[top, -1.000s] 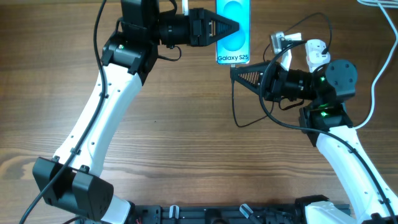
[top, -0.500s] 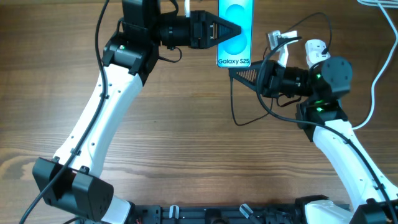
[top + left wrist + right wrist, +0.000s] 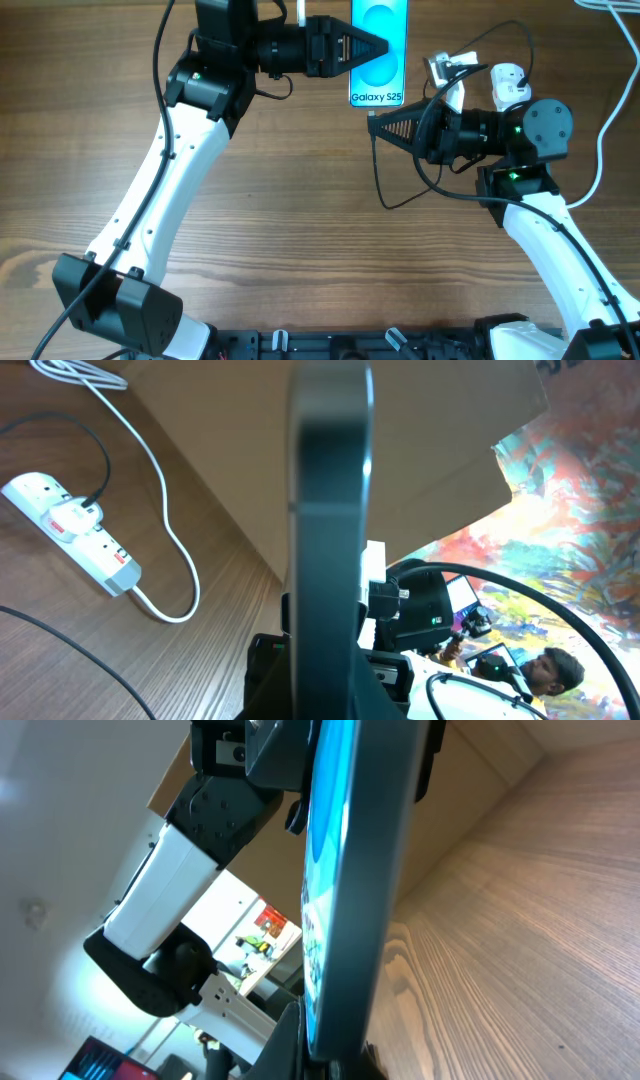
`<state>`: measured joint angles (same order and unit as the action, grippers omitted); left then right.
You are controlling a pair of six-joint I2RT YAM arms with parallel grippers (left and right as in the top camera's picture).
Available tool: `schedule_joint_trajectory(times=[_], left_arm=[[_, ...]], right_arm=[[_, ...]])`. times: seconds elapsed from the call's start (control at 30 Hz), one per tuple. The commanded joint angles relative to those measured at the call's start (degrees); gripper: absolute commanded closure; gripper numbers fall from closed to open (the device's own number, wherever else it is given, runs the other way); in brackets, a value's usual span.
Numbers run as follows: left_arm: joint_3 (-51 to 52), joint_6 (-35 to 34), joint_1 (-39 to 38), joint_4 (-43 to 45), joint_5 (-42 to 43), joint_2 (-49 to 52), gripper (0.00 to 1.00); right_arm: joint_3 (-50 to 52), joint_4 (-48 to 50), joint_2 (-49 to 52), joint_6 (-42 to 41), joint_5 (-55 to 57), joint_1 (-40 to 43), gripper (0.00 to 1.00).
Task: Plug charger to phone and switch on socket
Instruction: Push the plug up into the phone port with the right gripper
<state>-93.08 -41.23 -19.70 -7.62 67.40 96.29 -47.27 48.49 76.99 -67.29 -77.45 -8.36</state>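
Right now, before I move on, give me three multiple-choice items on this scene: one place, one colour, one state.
1. Where is the socket? A near edge, centre; B far side, beside the right arm; C far left corner.
2. What colour is the phone screen? A turquoise; B red; C black.
3. The left gripper is: A open; B shut on the socket; C shut on the phone.
B: overhead it lies by that arm. A: the lit screen is turquoise. C: its fingers clamp the phone's edge.
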Motion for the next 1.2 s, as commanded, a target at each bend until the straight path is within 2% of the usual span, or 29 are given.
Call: schedule_joint_trajectory(times=[0.0, 0.97, 1.17], left_arm=[[-0.8, 0.5, 0.5, 0.5, 0.3, -1.4, 0.96], [-0.8, 0.5, -0.2, -1.6, 0.7, -1.4, 0.96], [-0.8, 4.2, -2.4, -3.7, 2.7, -1.4, 0.96]], right_arm=[[-0.7, 0.4, 0.0, -0.4, 1.6, 0.0, 0.96], [-0.7, 1.3, 0.1, 0.1, 7.6, 0.9, 0.96], [-0.7, 1.9, 0.1, 0.7, 10.1, 0.9, 0.96]])
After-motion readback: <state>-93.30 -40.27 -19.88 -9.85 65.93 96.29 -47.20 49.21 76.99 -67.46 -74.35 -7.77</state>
